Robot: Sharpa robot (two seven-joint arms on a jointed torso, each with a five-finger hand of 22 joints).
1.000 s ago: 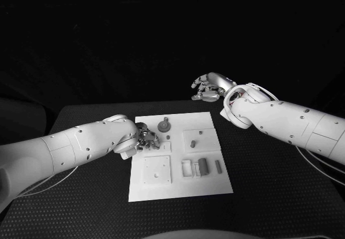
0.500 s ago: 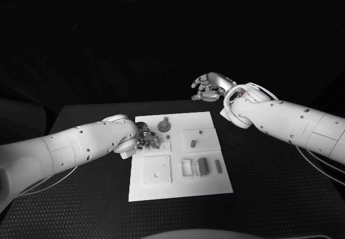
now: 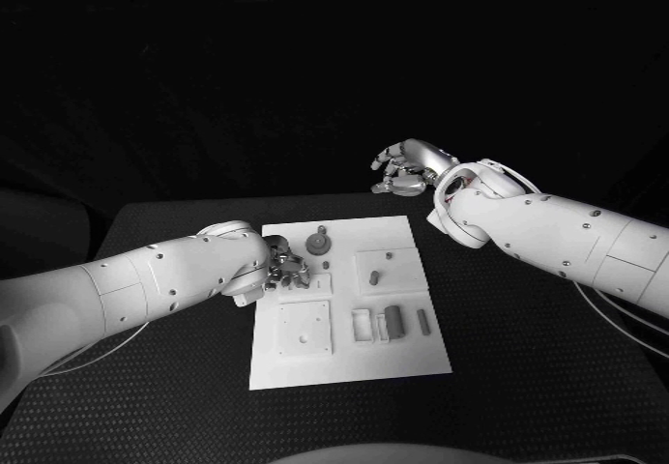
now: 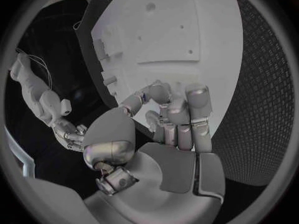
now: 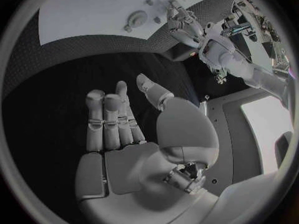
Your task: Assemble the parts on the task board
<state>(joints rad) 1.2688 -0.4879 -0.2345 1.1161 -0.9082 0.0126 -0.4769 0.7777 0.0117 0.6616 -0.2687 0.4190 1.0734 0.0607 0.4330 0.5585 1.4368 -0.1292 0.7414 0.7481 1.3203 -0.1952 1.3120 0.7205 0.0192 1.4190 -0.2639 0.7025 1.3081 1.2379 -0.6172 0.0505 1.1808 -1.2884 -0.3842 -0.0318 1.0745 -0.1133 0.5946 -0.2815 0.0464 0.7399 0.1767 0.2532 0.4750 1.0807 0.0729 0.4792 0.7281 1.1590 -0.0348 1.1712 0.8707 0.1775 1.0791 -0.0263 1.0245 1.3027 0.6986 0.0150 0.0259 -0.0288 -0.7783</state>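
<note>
Two white arms are showing smooth, rounded shells dotted with small dark screws along their segments. The left arm is coming in as a thick white sleeve-like casing, with a thin pale cable trailing beneath it over the worktop. The right arm is carrying loops of thin white cable around its wrist collar, and another cable is running below its forearm. Each arm is ending in a silver metallic hand: the left hand and the right hand are showing segmented fingers with rounded tips and a broad, glossy, dome-shaped thumb base.
</note>
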